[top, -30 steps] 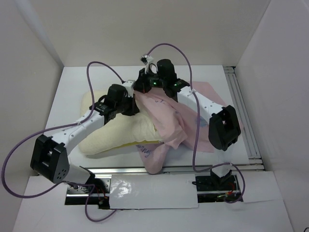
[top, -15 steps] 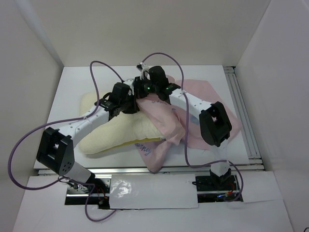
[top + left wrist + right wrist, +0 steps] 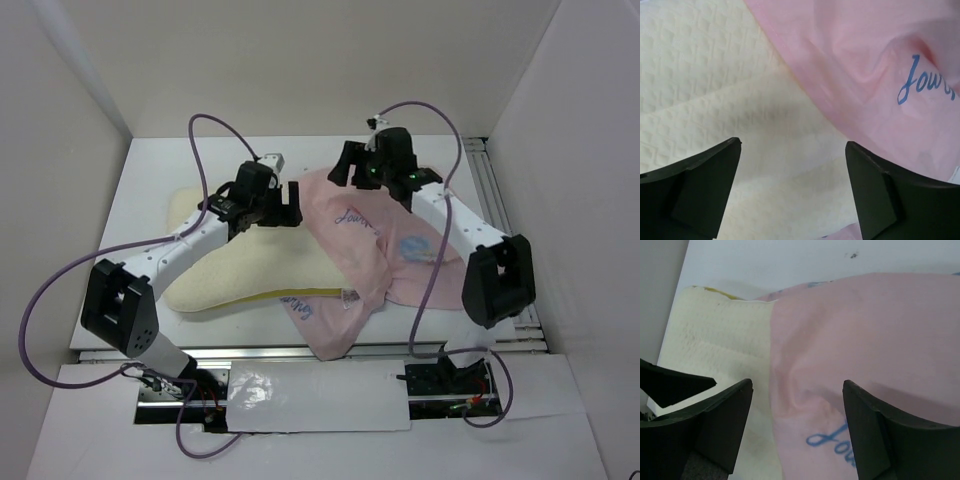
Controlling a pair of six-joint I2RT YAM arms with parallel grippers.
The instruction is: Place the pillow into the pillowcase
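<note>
Both pairs of my jaws stand spread and hold nothing. My left gripper (image 3: 792,144) hovers over the pillow (image 3: 240,270), with the pink edge of the pillowcase (image 3: 370,240) under its right finger. My right gripper (image 3: 797,382) hangs above the pillowcase, right of that edge. The pillow's long axis runs from beyond my left jaws toward the near right, and that end is covered by the case. I judge the sleeving partway done. Next I should pinch only the hem and draw it leftward along the pillow.
</note>
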